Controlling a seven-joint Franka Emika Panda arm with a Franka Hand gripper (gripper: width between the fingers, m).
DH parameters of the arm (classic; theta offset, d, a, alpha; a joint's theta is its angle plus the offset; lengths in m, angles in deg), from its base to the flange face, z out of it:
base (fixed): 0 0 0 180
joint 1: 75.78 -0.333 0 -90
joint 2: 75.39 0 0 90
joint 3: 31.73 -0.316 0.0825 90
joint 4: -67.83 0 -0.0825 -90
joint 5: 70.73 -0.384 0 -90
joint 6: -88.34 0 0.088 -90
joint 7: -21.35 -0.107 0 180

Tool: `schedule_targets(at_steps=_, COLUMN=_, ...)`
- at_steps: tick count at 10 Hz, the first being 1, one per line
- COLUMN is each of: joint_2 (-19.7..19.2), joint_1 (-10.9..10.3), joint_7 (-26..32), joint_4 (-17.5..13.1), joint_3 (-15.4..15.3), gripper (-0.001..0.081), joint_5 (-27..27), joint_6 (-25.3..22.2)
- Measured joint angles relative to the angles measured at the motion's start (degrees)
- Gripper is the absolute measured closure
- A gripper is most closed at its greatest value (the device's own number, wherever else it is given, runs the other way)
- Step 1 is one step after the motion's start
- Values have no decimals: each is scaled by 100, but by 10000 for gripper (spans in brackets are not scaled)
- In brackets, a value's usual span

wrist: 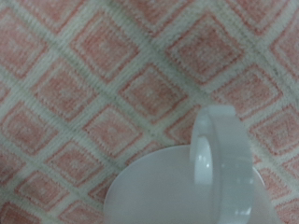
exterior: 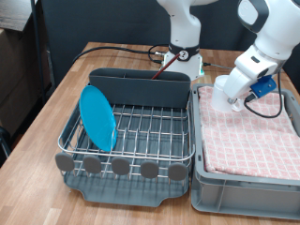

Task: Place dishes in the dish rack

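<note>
The light-blue plate [exterior: 97, 117] stands on edge in the left side of the silver wire dish rack [exterior: 141, 131]. My gripper [exterior: 225, 99] hangs low over the far left corner of the grey crate [exterior: 246, 183], right of the rack in the exterior view. The wrist view shows the white mug [wrist: 177, 191] very close, handle [wrist: 222, 154] towards the camera, on the pink checked cloth [wrist: 103, 84]. No fingers show in the wrist view, but in the exterior view a fingertip shows below the hand. The wooden spoon stands in the rack's back compartment.
The rack's tall grey back compartment [exterior: 141, 86] and its row of grey discs [exterior: 122, 167] frame the wire floor. Cables [exterior: 122, 49] run over the wooden table behind the rack. The robot base [exterior: 185, 58] stands behind.
</note>
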Motion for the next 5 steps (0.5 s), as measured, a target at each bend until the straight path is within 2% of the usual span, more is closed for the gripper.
schedule_targets(at_steps=5, joint_2=-189, joint_1=1, joint_7=85, joint_4=-241, joint_3=20, gripper=3, joint_5=-9, joint_6=-175)
